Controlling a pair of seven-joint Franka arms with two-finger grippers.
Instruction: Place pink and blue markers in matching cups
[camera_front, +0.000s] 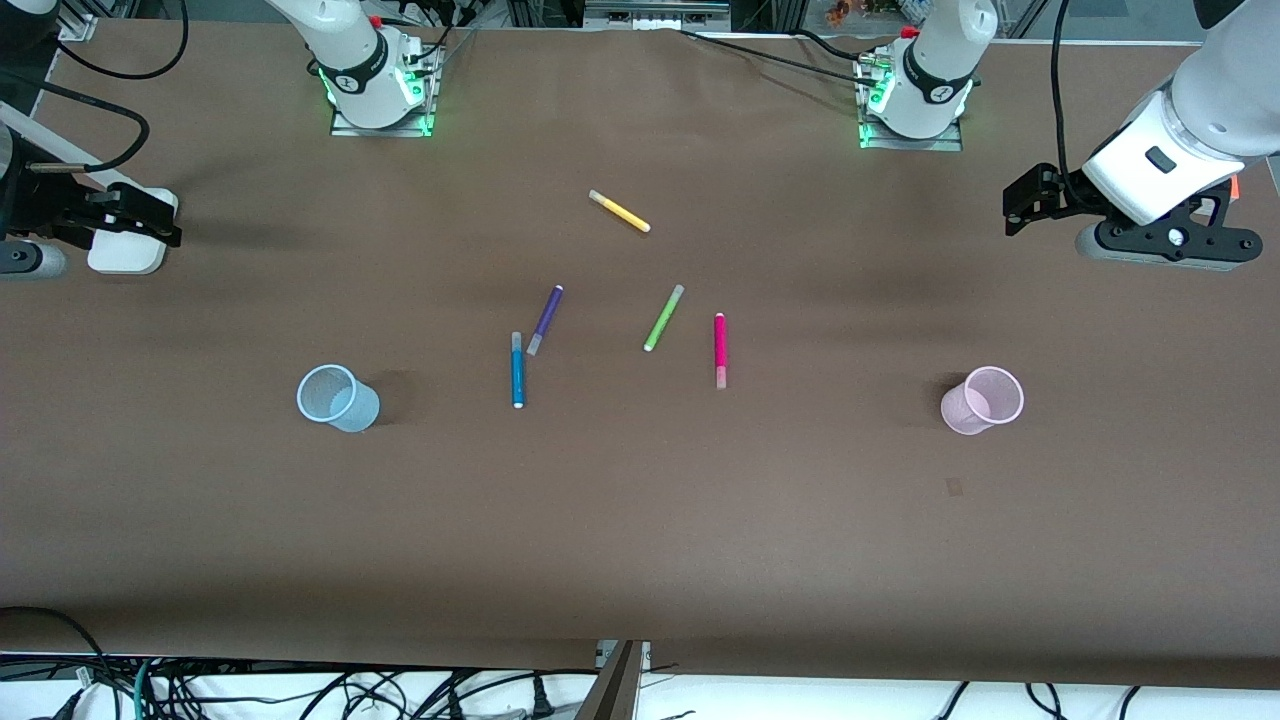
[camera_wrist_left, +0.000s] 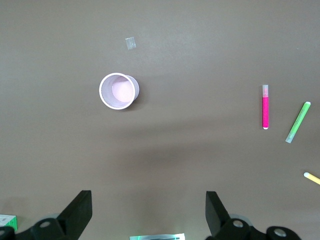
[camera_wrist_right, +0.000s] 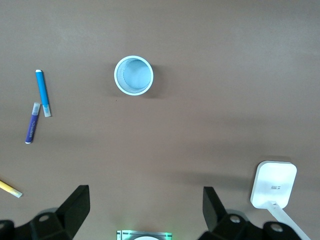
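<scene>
The blue marker (camera_front: 518, 372) (camera_wrist_right: 43, 92) and the pink marker (camera_front: 720, 348) (camera_wrist_left: 265, 109) lie flat near the middle of the brown table. The pale blue cup (camera_front: 338, 398) (camera_wrist_right: 133, 75) stands upright toward the right arm's end. The pale pink cup (camera_front: 982, 400) (camera_wrist_left: 119, 90) stands upright toward the left arm's end. Both cups hold nothing. My left gripper (camera_front: 1020, 205) (camera_wrist_left: 148, 200) hangs open and empty, high over the table at its own end. My right gripper (camera_front: 150, 215) (camera_wrist_right: 146, 194) hangs open and empty over its end.
A purple pen (camera_front: 545, 318) (camera_wrist_right: 32, 129) lies beside the blue marker, and a lime-green pen (camera_front: 663, 318) (camera_wrist_left: 298, 122) lies beside the pink one. A yellow pen (camera_front: 620, 211) lies closer to the bases. A white box (camera_front: 125, 245) (camera_wrist_right: 274, 184) sits under the right gripper.
</scene>
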